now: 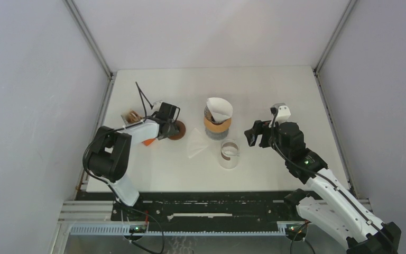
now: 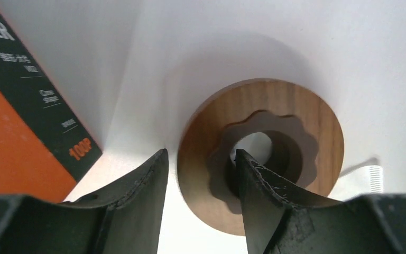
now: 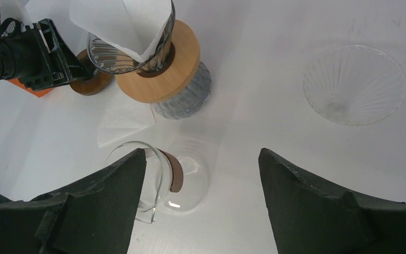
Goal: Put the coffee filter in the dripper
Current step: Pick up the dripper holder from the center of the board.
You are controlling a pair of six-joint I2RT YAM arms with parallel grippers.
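Left wrist view: left claw, jaws apart, straddles the wall of wooden ring, next needing a square pinch; right claw spread, empty; coffee filter apparently already seated in dripper, right-wrist frame upper left.

Orange box: cut off by the left edge; its small print is blurred.
Wooden ring: near rim hidden behind the left gripper.
Glass server: one side hidden behind the right gripper.
Brown item: too small to tell.

Left arm, right arm: white shells, black joints; fingers matte black
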